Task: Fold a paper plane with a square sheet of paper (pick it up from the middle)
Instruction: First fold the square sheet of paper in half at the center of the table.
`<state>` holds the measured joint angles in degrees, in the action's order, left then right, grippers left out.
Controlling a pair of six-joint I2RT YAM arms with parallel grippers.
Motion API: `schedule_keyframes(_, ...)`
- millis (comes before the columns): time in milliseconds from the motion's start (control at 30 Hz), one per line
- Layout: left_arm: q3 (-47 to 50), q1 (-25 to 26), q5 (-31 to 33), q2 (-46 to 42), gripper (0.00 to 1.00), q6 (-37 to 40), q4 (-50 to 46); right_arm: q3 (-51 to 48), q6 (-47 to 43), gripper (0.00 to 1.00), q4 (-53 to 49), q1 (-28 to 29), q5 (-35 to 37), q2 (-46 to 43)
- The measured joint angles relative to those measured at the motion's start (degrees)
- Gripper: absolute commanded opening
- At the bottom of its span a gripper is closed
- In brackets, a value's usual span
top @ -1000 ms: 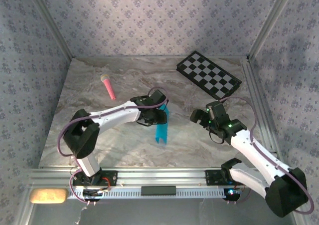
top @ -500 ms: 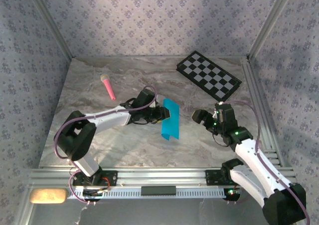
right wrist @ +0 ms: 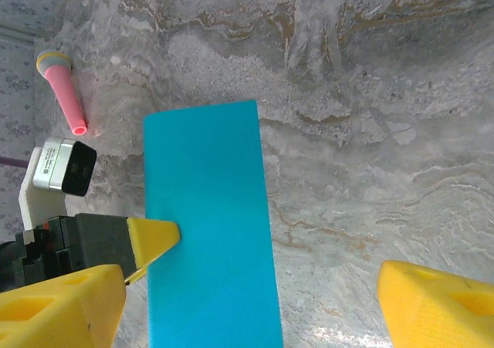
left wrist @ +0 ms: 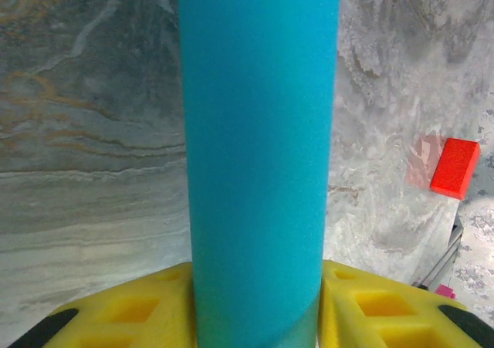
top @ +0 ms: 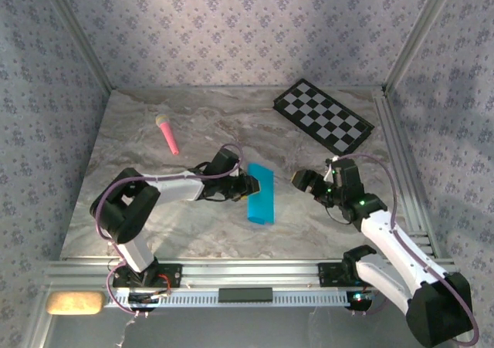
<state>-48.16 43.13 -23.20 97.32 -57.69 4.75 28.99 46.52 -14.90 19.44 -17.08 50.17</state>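
- square sheet of paper (left wrist: 258, 155): thin, smooth cyan paper with a matt surface.
- table (top: 201, 224): smooth marble-patterned top, faint sheen.
- front rail (top: 255, 275): bare silvery metal.
- pink stick (top: 168, 136): matt, plastic-looking.

The left arm (top: 166, 186) lies low and stretches rightward. Its left gripper (top: 248, 184) has the jaws part open around one edge of the folded sheet of paper (top: 261, 195). The right arm (top: 386, 236) angles in from the right. The right gripper (top: 305, 181) points left with its jaws spread wide, holding nothing.

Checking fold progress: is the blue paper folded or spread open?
Folded: the paper is a narrow rectangle, not a square, with its edge between the left gripper's part-open jaws.
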Motion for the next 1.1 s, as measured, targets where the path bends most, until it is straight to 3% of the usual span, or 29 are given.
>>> schedule_keyframes(533, -0.1, 0.4, 4.3, 0.5, 0.64, 3.5, -3.5, 0.6, -1.0, 0.84, 1.9, 4.9, -0.7, 8.3)
schedule_keyframes(733, -0.5, 0.8, 7.6, -1.5, 0.62, 5.2, -7.9, 1.3, -1.1, 0.83, 1.9, 5.6, -0.7, 10.3)
schedule_keyframes(1100, -0.7, 0.8, 12.3, -4.2, 0.5, 7.3, -13.1, 4.0, -1.2, 0.81, 2.8, 8.1, -0.7, 16.2)
